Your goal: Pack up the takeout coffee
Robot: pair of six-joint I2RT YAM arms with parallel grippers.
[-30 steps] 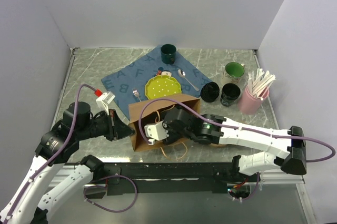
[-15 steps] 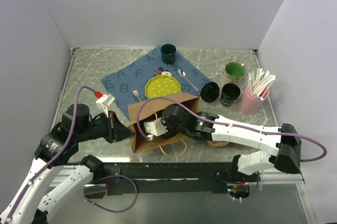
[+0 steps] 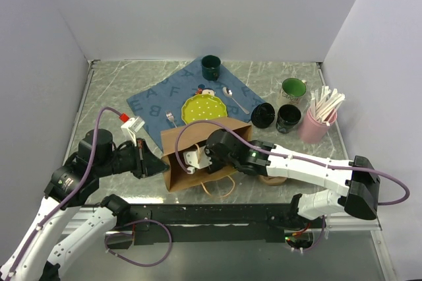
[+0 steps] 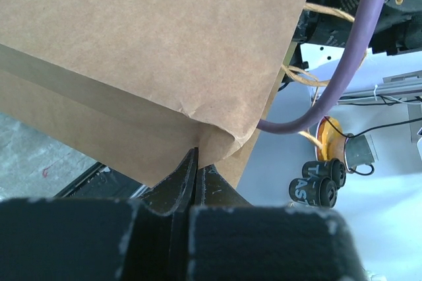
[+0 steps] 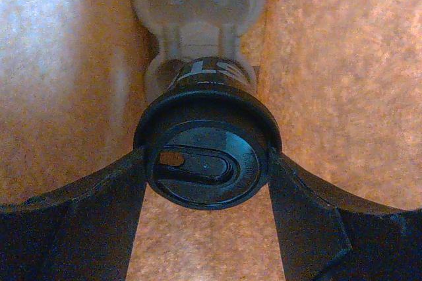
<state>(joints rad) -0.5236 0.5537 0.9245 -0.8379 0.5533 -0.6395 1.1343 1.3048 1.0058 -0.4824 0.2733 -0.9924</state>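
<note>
Right wrist cam: black lidded coffee cup (image 5: 206, 162) sits btwn right gripper (image 5: 206, 179) fingers (image 5: 92, 208), both pressing on the lid rim, so it's clamped on the cup. Cup's inside the brown paper bag (image 5: 330, 63), w/ bag walls either side. Top cam: right arm's end is in the bag mouth. Left gripper (image 4: 195, 159) is pinched tight on the bag's near-left edge, paper caught btwn its tips. Second black cup (image 3: 262, 115) and third black cup (image 3: 288, 118) are on the table right of the bag, near a pink holder (image 3: 315, 124) w/ white sticks.
</note>
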